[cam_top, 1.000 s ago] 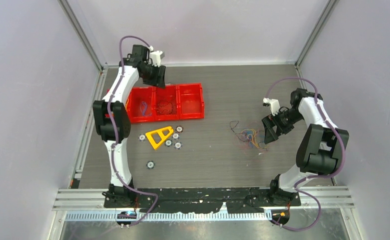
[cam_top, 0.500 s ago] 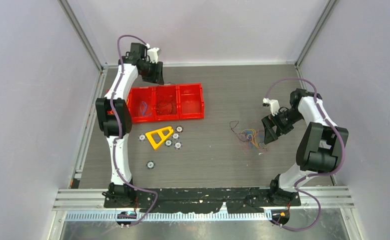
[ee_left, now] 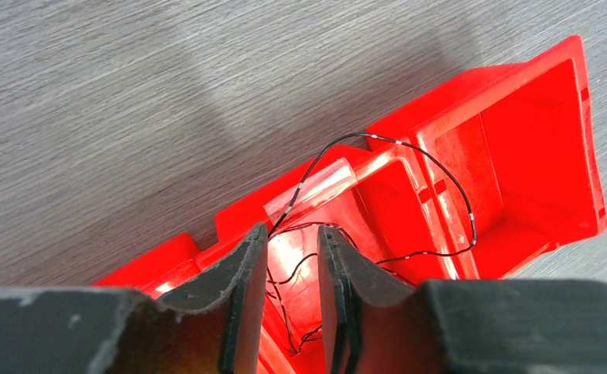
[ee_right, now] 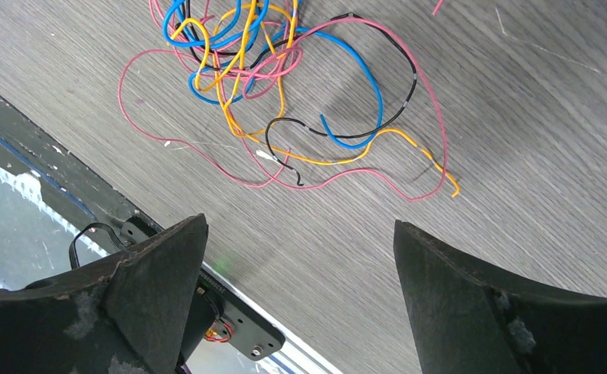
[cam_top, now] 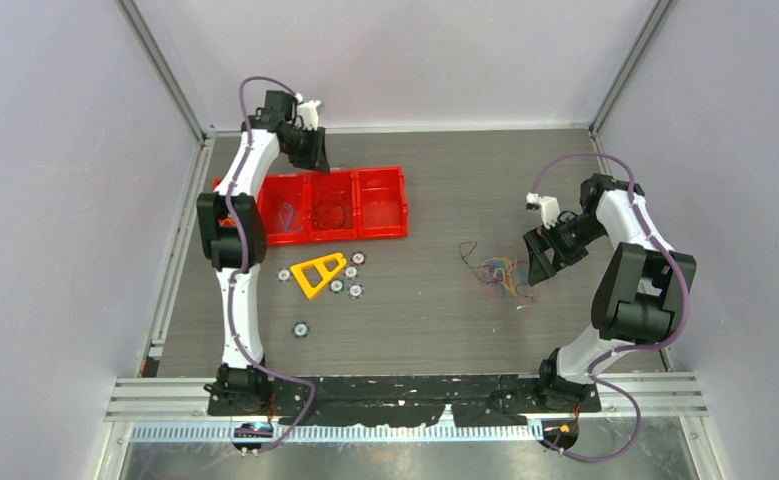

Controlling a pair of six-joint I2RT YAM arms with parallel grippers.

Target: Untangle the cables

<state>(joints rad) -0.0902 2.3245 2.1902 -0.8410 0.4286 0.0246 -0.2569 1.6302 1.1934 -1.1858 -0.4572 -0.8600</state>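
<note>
Left gripper (ee_left: 292, 234) above red bin (ee_left: 518, 156); jaws nearly together, black wire (ee_left: 409, 148) runs up through gap (clamped or only passing, cannot tell). Tangle (ee_right: 238, 70) on table (cam_top: 425, 300), mid-right, sprawled, no clear long axis. Right gripper (ee_right: 300, 226) just right of it, jaws spread wide, empty; right arm much nearer.
</note>
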